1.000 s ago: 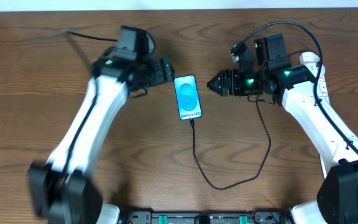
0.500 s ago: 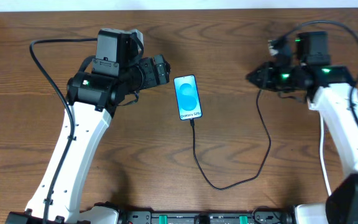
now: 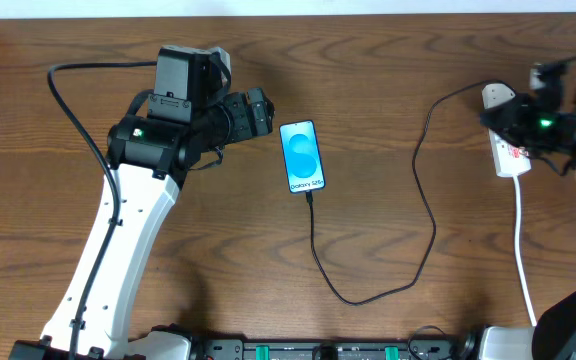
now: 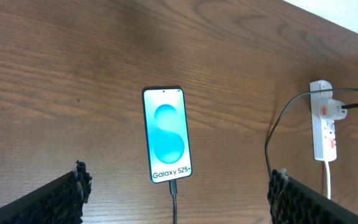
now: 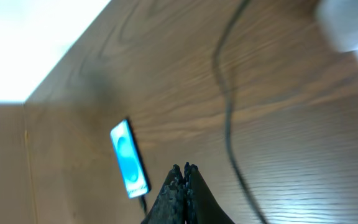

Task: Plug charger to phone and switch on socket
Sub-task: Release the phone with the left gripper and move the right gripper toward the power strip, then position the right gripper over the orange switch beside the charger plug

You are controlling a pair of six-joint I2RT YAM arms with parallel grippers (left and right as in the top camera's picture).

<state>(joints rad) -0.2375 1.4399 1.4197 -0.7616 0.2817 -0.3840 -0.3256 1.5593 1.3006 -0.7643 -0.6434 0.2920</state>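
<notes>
The phone (image 3: 301, 157) lies flat mid-table with its blue screen lit. The charger cable (image 3: 423, 255) runs from the phone's bottom edge in a loop round to a white plug head (image 3: 496, 95) seated in the socket (image 3: 511, 160), a white power strip at the far right. My left gripper (image 3: 260, 111) hovers open just left of the phone, holding nothing. In the left wrist view the phone (image 4: 166, 134) shows between my open fingers (image 4: 67, 199), with the socket (image 4: 324, 134) beyond. My right gripper (image 3: 488, 118) is shut and empty over the socket's top end. The blurred right wrist view shows its fingertips (image 5: 183, 168) pressed together.
The socket's white cord (image 3: 521, 250) trails down the table's right side. The table's far edge meets a white wall at the top. The left arm's black cable (image 3: 73, 120) arcs over the table's left part.
My right gripper has swung from beside the phone to the right, over the socket, and its jaws have closed. My left arm shifted a second ago, then held still.
</notes>
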